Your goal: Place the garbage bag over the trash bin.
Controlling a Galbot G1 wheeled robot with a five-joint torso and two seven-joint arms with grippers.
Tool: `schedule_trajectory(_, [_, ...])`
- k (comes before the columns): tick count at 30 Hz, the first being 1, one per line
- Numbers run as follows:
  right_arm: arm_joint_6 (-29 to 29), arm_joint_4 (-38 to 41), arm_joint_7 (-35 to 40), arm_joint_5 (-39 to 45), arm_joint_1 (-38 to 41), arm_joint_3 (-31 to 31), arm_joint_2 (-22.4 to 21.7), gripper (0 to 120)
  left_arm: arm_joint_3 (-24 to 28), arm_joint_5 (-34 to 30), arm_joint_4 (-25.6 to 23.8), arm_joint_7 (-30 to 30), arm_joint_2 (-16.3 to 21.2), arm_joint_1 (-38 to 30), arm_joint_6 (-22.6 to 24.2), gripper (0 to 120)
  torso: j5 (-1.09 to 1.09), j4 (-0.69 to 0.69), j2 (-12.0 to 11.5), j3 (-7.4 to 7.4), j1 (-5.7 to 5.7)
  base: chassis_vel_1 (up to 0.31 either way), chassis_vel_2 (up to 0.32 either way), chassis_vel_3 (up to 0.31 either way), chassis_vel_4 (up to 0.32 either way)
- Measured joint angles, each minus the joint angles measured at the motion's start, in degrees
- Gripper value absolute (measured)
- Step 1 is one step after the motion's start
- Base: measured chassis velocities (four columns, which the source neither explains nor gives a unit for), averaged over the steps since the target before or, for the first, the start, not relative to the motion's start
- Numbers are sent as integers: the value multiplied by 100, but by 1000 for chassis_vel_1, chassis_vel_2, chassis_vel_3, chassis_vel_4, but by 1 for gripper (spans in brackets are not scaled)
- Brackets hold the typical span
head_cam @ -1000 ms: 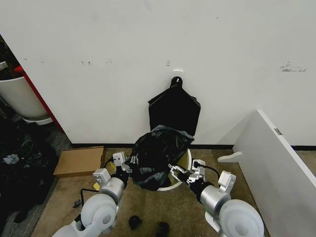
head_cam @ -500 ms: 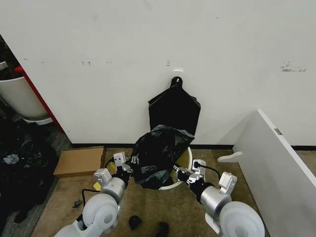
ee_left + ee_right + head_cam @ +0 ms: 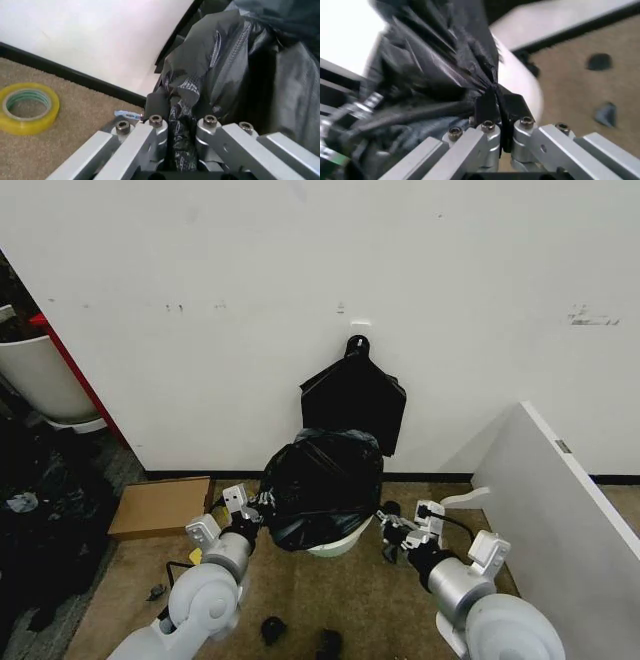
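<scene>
Mid-step: draping the garbage bag (image 3: pixel 322 488) over the trash bin (image 3: pixel 335 546), which stands on the carpet against the wall, only a strip of its white wall showing beneath the plastic; left gripper (image 3: pixel 247 514) clamped on a gathered fold of bag at the bin's left side (image 3: pixel 181 123); right gripper (image 3: pixel 392 531) pinched shut on a pleat of film at the right side (image 3: pixel 496 98), bin wall just behind it. Next move likely calls for pulling both edges down evenly past the rim; thin film could tear or slip if yanked.

White wall (image 3: pixel 300 300) (close behind) blocks past trash bin (image 3: pixel 335 545).
</scene>
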Motion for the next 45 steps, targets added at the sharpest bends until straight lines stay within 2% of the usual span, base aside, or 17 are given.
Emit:
schedule_trajectory(7, [-336,-26,462,97,-39,88,1,0,-11,-70,0,-30,32,-31,0,4,0,0,0,0,0,0,0,0,0])
schedule_trajectory(14, [-767,-307,542,136,57,137,-41,0,-8,-164,-54,-61,60,-38,27,4,0,0,0,0,0,0,0,0,0])
schedule_trajectory(19, [-1009,-669,352,-45,82,-9,-32,0,-9,-349,-137,-123,75,-49,86,4,0,0,0,0,0,0,0,0,0])
schedule_trajectory(27, [-860,-841,-278,-704,70,-116,24,1,8,-456,-164,-182,27,-38,159,4,0,1,0,0,0,0,0,0,0])
schedule_trajectory(30, [-481,-566,-597,-1226,-166,-65,-29,15,3,-385,-97,-196,22,-48,158,4,-1,-1,0,0,0,0,0,0,0])
schedule_trajectory(36, [-177,-156,-712,-1626,-517,110,-89,34,-8,-365,41,-267,-6,-119,157,4,-1,-1,0,0,0,0,0,0,0])
schedule_trajectory(40, [-108,30,-699,-1661,-723,363,-73,53,-3,-378,121,-316,-28,-174,160,4,0,0,0,0,0,0,0,0,0])
schedule_trajectory(43, [-106,85,-715,-1642,-802,472,-67,58,-2,-382,142,-330,-29,-190,162,4,0,0,0,0,0,0,0,0,0])
schedule_trajectory(45, [-103,219,-997,-1694,-1041,712,-80,68,-6,-415,166,-368,-16,-225,175,4,1,0,0,0,0,0,0,0,0])
